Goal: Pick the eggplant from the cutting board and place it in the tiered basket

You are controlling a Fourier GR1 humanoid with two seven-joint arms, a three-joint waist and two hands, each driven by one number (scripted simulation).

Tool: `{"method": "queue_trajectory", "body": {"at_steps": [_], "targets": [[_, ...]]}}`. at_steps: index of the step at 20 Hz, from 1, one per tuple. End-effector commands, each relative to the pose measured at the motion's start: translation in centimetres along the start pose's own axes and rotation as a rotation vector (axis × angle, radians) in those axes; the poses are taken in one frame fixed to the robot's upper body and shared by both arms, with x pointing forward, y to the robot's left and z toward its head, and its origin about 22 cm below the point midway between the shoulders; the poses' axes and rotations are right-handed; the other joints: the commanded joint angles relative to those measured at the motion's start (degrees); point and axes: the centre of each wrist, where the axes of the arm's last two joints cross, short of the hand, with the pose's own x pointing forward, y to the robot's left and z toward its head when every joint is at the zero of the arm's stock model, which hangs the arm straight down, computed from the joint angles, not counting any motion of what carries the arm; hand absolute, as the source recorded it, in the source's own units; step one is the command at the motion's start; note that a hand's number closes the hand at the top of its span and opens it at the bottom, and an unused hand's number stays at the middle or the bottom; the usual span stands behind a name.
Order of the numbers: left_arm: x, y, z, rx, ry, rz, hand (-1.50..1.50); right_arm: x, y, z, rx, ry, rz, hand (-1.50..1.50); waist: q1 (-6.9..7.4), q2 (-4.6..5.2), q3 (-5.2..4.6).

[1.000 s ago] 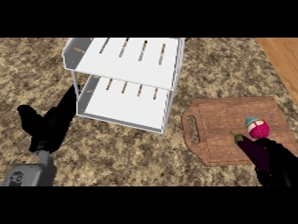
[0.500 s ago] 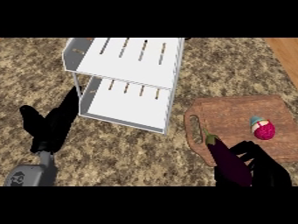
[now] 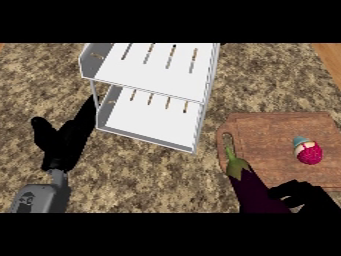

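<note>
Right hand (image 3: 306,196) curled round eggplant (image 3: 253,189) at board (image 3: 276,140) front-left corner, stem toward basket (image 3: 154,95), left hand (image 3: 64,140) spread, resting on bench (image 3: 151,175).

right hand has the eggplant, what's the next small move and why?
Probably carry it up and to the left toward the tiered basket. The right hand is curled round the eggplant, already at the cutting board's left edge, and the white basket shelves lie beyond it, up and to the left.
</note>
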Motion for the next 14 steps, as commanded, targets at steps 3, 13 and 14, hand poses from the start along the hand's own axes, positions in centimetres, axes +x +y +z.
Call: {"method": "queue_trajectory", "body": {"at_steps": [3,13,14], "targets": [[-0.3,-1.0,-0.2,-0.043,-0.01,0.003,0.0,2.9,-2.1,1.5,-0.064,0.01,0.054,1.5,1.56,0.47,-0.07],[0.5,-2.7,-0.8,-0.098,-0.036,-0.008,0.0,5.7,-0.2,-2.1,-0.112,0.053,0.051,1.5,4.92,2.02,0.21],[1.0,-2.3,-1.0,-0.096,-0.035,-0.005,0.0,6.1,0.0,-2.2,-0.104,0.052,0.05,1.5,5.01,1.8,0.21]]}}
